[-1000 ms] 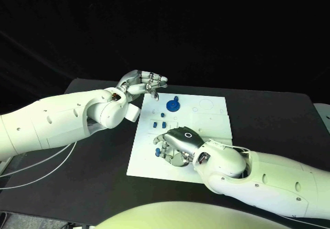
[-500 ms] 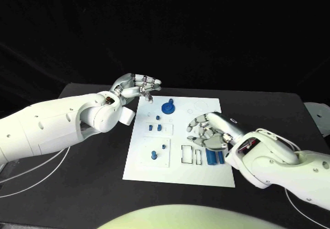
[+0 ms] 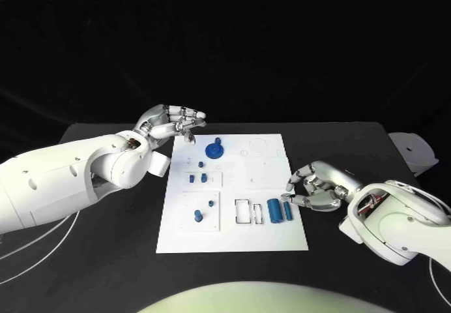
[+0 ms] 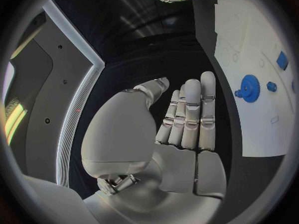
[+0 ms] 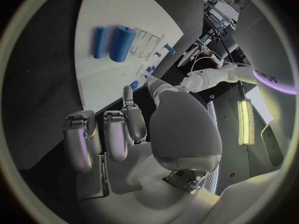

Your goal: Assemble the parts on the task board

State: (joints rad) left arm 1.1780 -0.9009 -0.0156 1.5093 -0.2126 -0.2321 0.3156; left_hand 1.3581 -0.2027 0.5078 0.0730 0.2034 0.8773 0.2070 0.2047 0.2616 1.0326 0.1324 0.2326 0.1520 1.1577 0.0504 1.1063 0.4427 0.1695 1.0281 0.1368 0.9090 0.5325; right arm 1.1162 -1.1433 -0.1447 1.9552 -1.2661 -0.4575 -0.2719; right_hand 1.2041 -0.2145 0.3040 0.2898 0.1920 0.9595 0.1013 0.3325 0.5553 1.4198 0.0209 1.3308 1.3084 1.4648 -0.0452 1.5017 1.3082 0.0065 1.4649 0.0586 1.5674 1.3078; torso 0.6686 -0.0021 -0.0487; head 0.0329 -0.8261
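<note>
So here's where the task board [image 3: 235,222] stands: it sits in the middle of the black surface [image 3: 113,261], between the two arms, and it looks partly populated to me, not finished. A blue gear [image 3: 215,150] sits near the far end of the board. A few small blue pegs [image 3: 197,177] stand a bit closer in on the left side, and two more small blue pieces sit on the square plate at the near left. Over on the right side two blue cylinders [image 3: 276,211] lie side by side, just beside a pair of outlined rectangular slots [image 3: 249,211] that look unfilled. There are also a couple of bare circle outlines [image 3: 259,143] near the far right corner. So my guess is several parts are in and the cylinders plus those open spots are what's left.

The left hand [image 3: 174,121] hovers just off the far left corner of the board, fingers curled in together, and I can't see anything in it. The right hand [image 3: 318,187] sits just off the board's right edge next to the cylinders, fingers curled inward with nothing held.

Writing: I can't read any on the board.
</note>
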